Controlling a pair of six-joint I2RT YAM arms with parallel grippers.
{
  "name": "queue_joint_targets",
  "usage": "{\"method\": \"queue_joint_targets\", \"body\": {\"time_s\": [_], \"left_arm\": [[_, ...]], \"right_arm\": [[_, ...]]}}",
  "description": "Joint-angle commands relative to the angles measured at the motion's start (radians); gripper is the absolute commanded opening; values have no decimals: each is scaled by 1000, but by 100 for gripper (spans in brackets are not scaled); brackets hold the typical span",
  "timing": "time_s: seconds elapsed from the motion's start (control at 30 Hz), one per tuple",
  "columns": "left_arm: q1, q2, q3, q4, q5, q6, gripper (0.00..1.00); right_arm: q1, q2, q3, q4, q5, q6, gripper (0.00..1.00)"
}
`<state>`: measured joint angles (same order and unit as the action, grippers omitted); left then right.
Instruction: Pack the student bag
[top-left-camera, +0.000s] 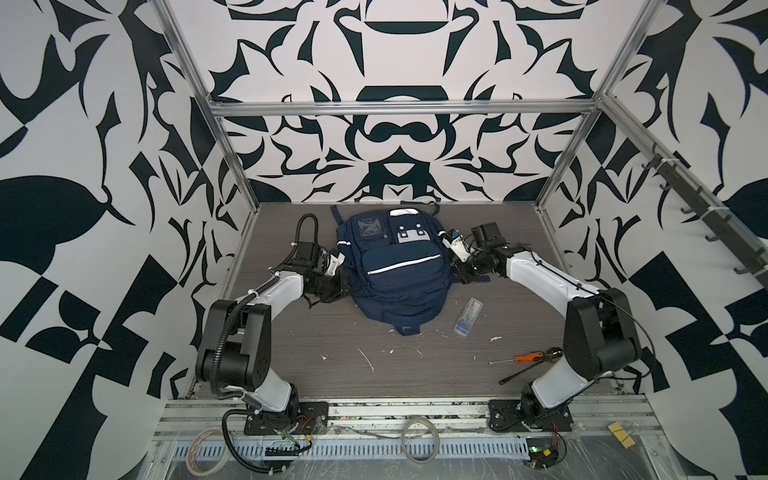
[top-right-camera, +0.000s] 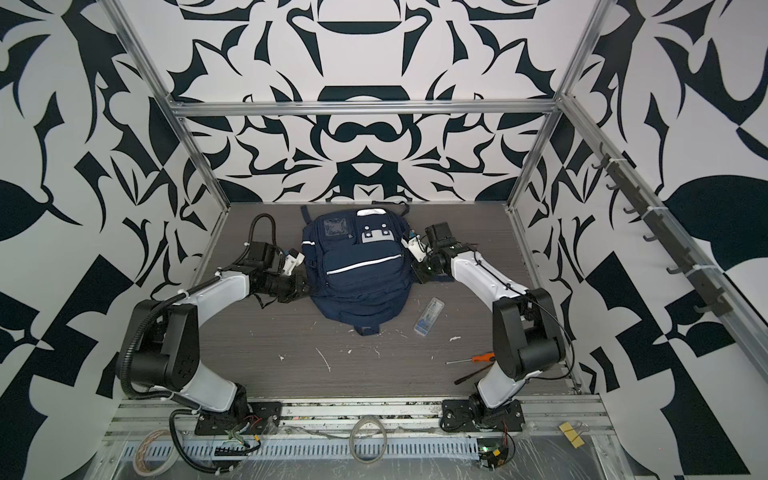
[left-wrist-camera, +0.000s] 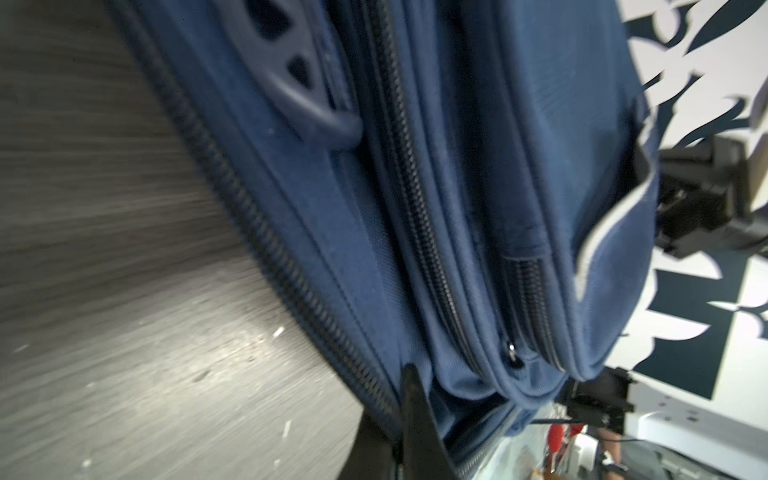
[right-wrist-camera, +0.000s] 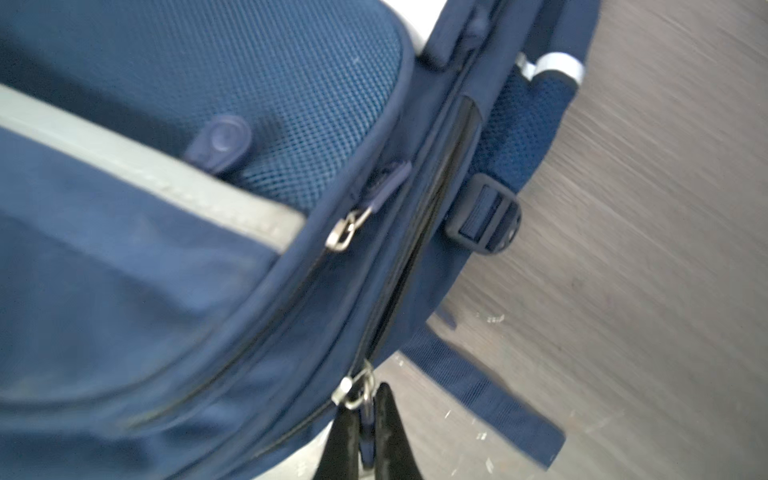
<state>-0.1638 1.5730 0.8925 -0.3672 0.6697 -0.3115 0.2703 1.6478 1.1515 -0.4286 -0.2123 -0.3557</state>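
Observation:
The student bag (top-left-camera: 395, 266) is a navy backpack lying front-up at the back middle of the table, seen in both top views. My left gripper (top-left-camera: 344, 286) is at its left flank. In the left wrist view the left gripper (left-wrist-camera: 395, 399) is shut on the bag's fabric edge beside a zipper (left-wrist-camera: 291, 270). My right gripper (top-left-camera: 456, 273) is at the bag's right flank. In the right wrist view the right gripper (right-wrist-camera: 372, 399) is shut on a blue zipper pull (right-wrist-camera: 366, 440) hanging from a metal slider (right-wrist-camera: 353, 390). That zipper track (right-wrist-camera: 440, 195) gapes slightly.
A clear plastic case (top-left-camera: 467, 316) lies right of the bag. An orange-handled screwdriver (top-left-camera: 521, 357) and a dark tool (top-left-camera: 528, 370) lie near the right arm's base. A loose bag strap (right-wrist-camera: 482, 395) trails on the table. Patterned walls and metal posts enclose the table.

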Motion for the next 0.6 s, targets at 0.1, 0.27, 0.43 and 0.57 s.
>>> {"method": "queue_joint_targets", "body": {"time_s": [0.1, 0.27, 0.43, 0.57], "left_arm": [[24, 37, 46, -183, -43, 151, 0], [23, 53, 151, -199, 16, 63, 54], [22, -62, 167, -346, -87, -65, 99], [7, -159, 76, -455, -164, -173, 99]], "right_arm": [[-3, 74, 129, 39, 175, -261, 0], [67, 52, 117, 39, 143, -271, 0], [185, 62, 111, 18, 185, -112, 0], [268, 96, 135, -17, 275, 71, 0]]}}
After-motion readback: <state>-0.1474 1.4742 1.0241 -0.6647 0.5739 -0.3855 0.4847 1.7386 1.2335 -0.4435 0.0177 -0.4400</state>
